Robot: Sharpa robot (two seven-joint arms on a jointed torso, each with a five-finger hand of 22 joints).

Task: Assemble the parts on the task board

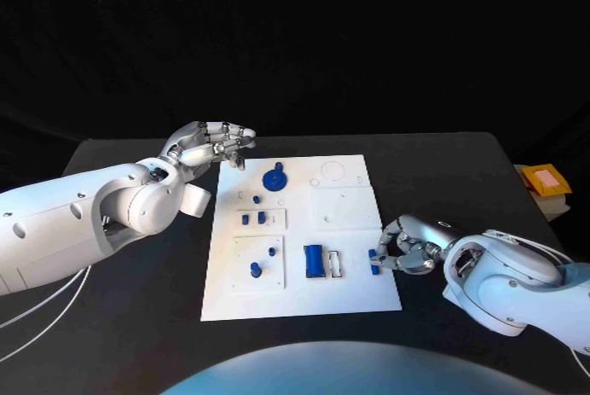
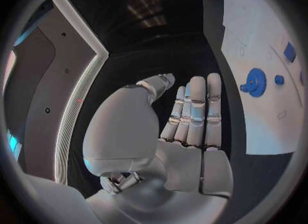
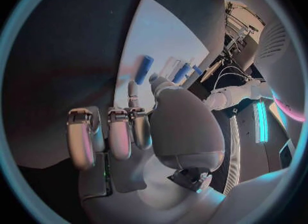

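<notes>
One task board (image 1: 350, 209), white. Two hands: left hand (image 1: 211, 142), right hand (image 1: 411, 246). Blue parts on board: one gear (image 1: 274, 178), one large block (image 1: 315, 260), about six small pieces, exact count unclear. One yellow-orange item (image 1: 546, 180) at table's right edge.

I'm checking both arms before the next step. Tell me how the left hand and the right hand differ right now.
The left hand hovers at the task board's far left corner; the right hand sits at its near right edge. The left hand's fingers are straight and hold nothing; the right hand's curl by a small blue part. Both are silver.
</notes>
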